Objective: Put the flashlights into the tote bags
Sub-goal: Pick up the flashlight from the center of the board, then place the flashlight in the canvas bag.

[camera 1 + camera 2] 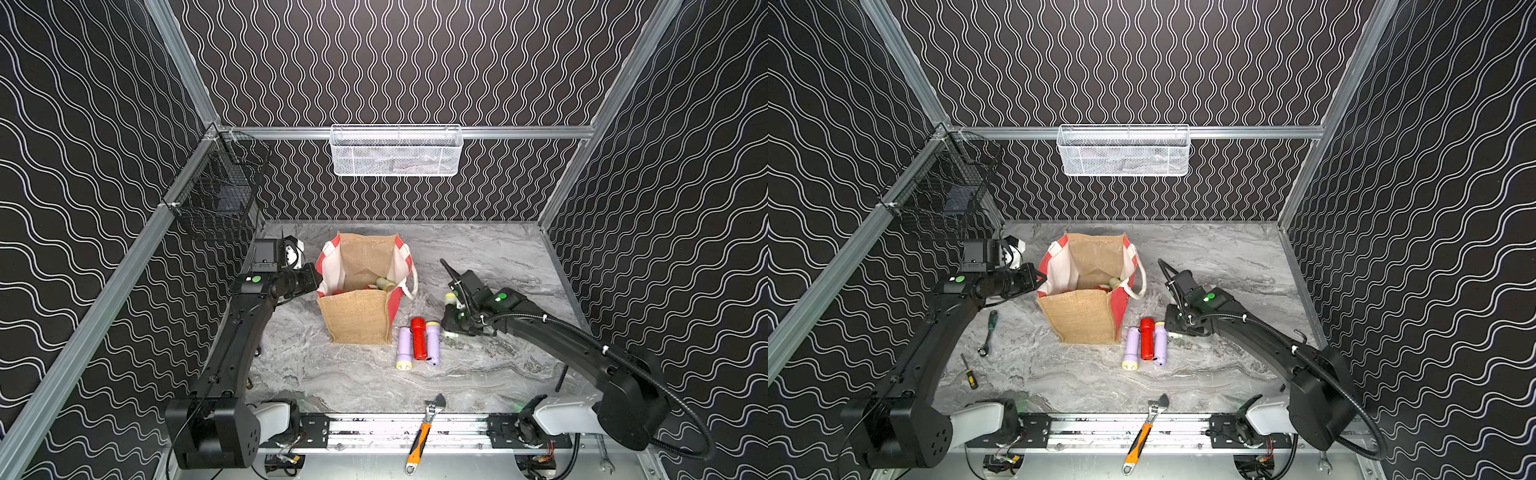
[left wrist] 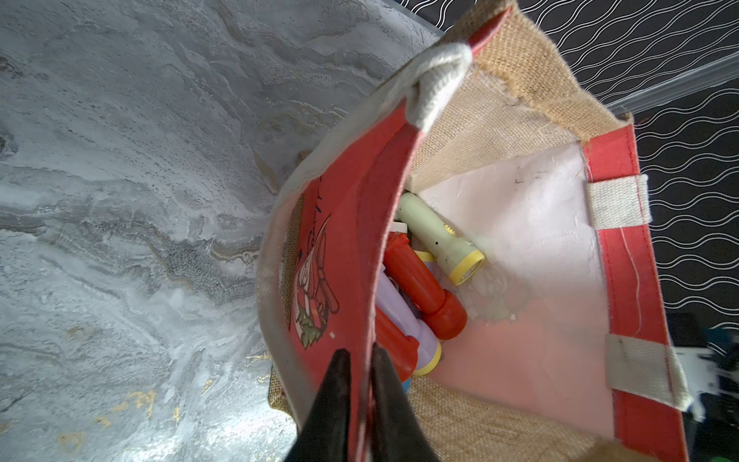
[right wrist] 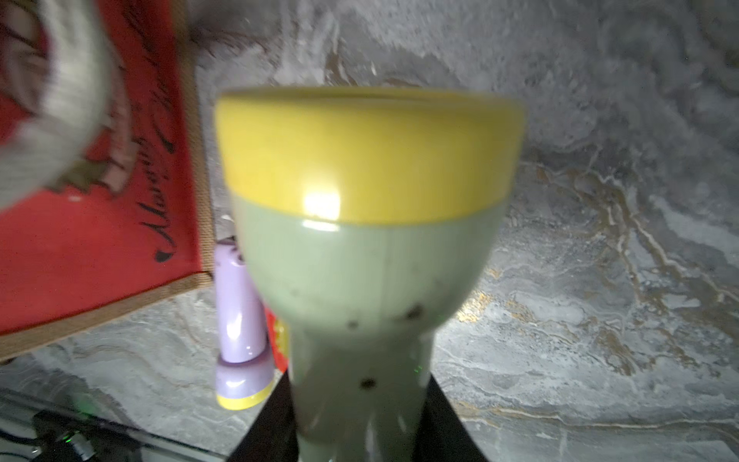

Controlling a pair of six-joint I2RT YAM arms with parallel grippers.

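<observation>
The tan jute tote bag stands open mid-table. My left gripper is shut on its red rim, at the bag's left side. Inside lie several flashlights, among them a pale green one and a red one. My right gripper is shut on a pale green flashlight with a yellow head, held just right of the bag above the table. Three flashlights lie on the table by the bag: lilac, red, lilac.
An orange-handled wrench lies across the front rail. A green-handled wrench and a small screwdriver lie left of the bag. A white mesh basket hangs on the back wall, a black wire basket on the left wall.
</observation>
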